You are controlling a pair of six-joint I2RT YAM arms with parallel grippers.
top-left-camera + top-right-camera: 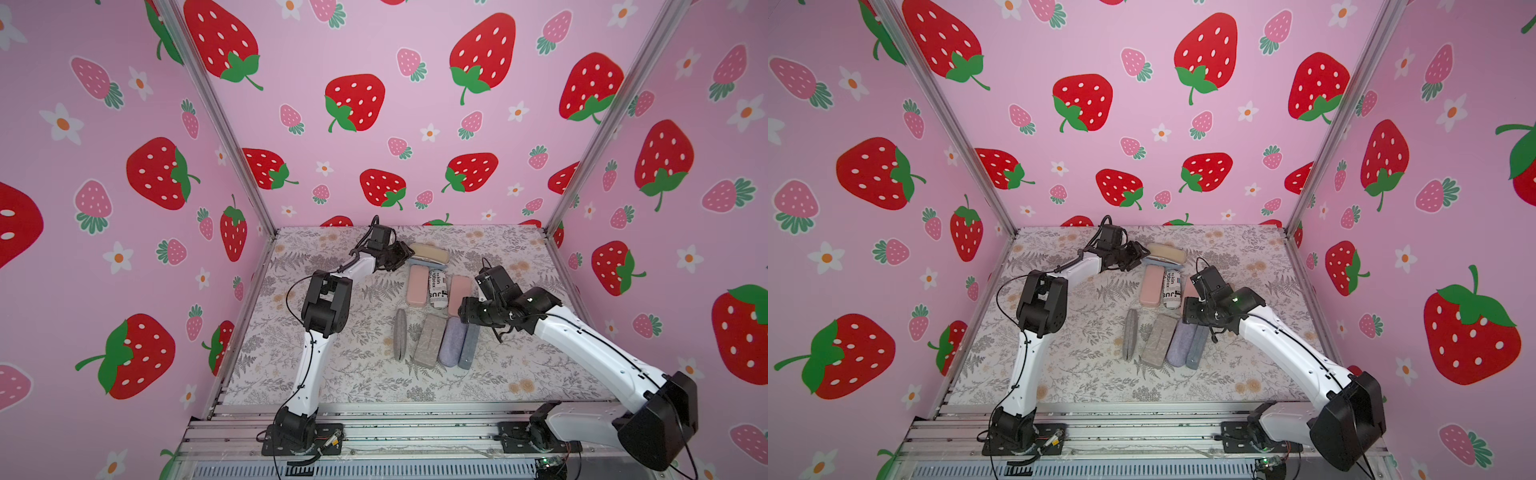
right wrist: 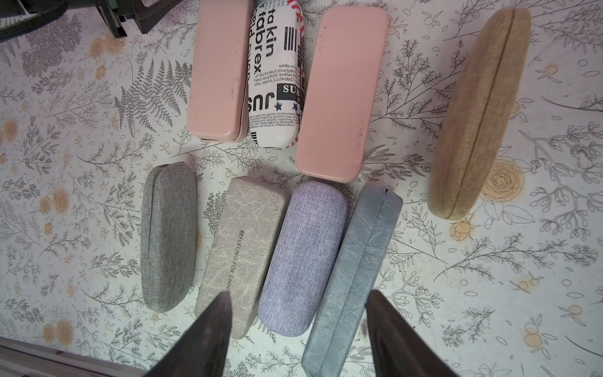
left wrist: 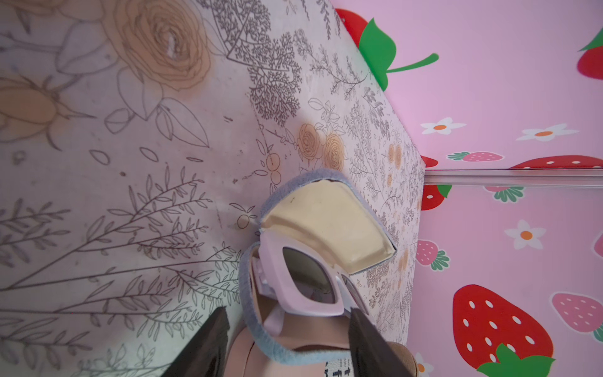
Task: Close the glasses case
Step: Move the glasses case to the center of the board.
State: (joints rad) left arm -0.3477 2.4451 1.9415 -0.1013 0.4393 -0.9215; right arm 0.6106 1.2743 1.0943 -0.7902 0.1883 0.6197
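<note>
**bench_lurker:** Left claw (image 3: 287, 309) is spread open, straddling one end of the glasses case (image 3: 326, 225). One finger is clearly off it, so no squeeze.

**mo:** Where's the case?

**bench_lurker:** Far end of the table (image 1: 332, 374), lid up, pink sunglasses (image 3: 303, 293) inside. Right claw (image 2: 299, 293) gapes too, hovering empty over the lilac case (image 2: 303, 258) and its closed neighbours.

Glasses case (image 1: 430, 254) at the back, sunglasses (image 3: 303, 277) in it, three-case row (image 1: 438, 289) before it, four-case row (image 1: 430, 345) nearest
</note>
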